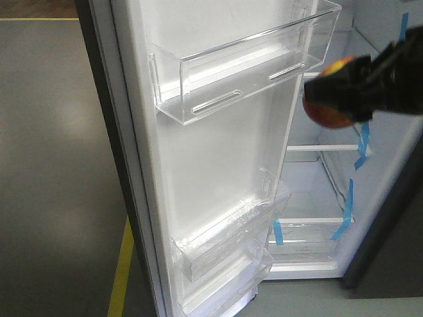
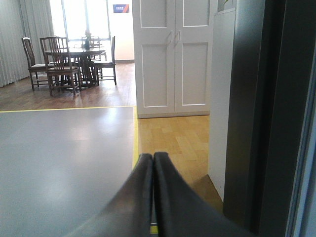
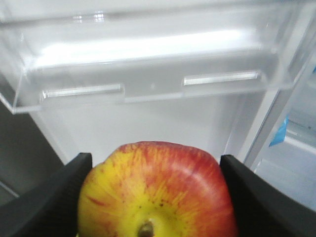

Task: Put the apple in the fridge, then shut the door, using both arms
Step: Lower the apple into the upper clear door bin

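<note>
Front view: the door of the fridge stands open, its white lining toward the camera. A clear upper bin and two clear lower bins hang on the lining. To the right, the fridge interior shows glass shelves with strips of blue tape at their front edges. The black right arm enters from the upper right. Its jaws are clamped on the apple, which hangs in the air in front of the open compartment, just beside the right end of the upper bin and near the level of the upper shelf; it rests on no shelf. A yellow floor line runs along the grey floor left of the door.

Right wrist view: the apple, red with a yellow flush and its stem end toward the camera, sits between two black fingers, one pressing each side. The upper bin lies straight ahead.

Left wrist view: the left jaws are pressed together with nothing between them, their dark fingers meeting at the tips above the grey floor. A dark grey panel fills the right edge. Beyond stand white cabinet doors and a dining table with chairs.
</note>
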